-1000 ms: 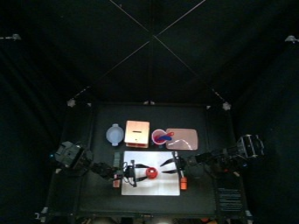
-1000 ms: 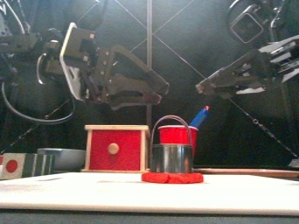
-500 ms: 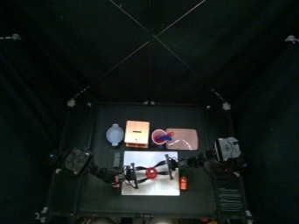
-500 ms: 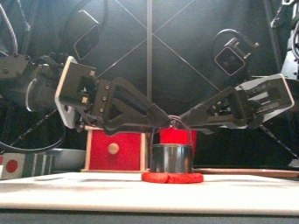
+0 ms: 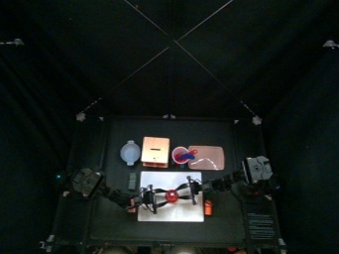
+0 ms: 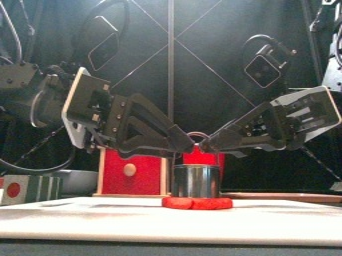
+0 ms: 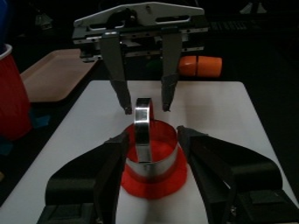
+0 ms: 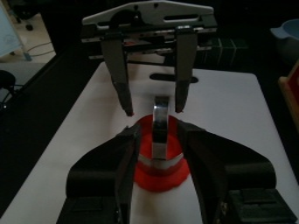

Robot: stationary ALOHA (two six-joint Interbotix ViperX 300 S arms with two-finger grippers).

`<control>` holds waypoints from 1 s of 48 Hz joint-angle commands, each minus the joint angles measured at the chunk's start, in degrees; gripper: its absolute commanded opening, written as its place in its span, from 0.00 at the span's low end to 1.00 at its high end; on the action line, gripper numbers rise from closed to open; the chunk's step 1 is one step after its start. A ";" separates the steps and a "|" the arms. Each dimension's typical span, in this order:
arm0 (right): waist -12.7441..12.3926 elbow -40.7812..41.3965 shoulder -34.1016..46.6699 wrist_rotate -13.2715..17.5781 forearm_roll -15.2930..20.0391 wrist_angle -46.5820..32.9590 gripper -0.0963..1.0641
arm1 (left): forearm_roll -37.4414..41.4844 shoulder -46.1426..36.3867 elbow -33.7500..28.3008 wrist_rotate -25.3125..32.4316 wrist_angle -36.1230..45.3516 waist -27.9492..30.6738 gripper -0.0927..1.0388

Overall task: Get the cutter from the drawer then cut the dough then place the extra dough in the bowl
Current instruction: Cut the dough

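Note:
The round metal cutter stands upright on the flat red dough in the middle of the white cutting board. Its wire handle arches over the top. My left gripper reaches in low from the left and my right gripper from the right, tips meeting near the handle. In the left wrist view the left gripper is open with its jaws on either side of the cutter. The right gripper is open the same way around the cutter.
Behind the board stand the blue-grey bowl, the wooden box with its red drawer front and the pink tray with the red cup. A small orange toy lies on the table just off the board's front right corner.
Both arms have come down from above and closed in on the cutter from either side. In the last half second they barely shifted. Cutter and dough have not moved.

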 commanded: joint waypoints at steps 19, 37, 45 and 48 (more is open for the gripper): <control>2.81 -2.11 -5.19 -0.18 4.39 8.26 0.74 | 1.14 -2.20 -1.41 0.09 1.58 1.85 0.74; 2.99 -4.83 -4.83 -0.79 6.77 15.73 0.74 | 1.58 -2.37 -1.05 0.09 3.78 1.85 0.71; 2.99 -4.83 -4.83 -0.79 6.68 15.82 0.72 | 1.49 -2.46 -0.88 0.00 4.13 1.85 0.69; 2.90 -4.75 -4.75 -0.79 6.59 15.82 0.70 | 1.49 -2.46 -0.88 0.00 4.13 1.85 0.68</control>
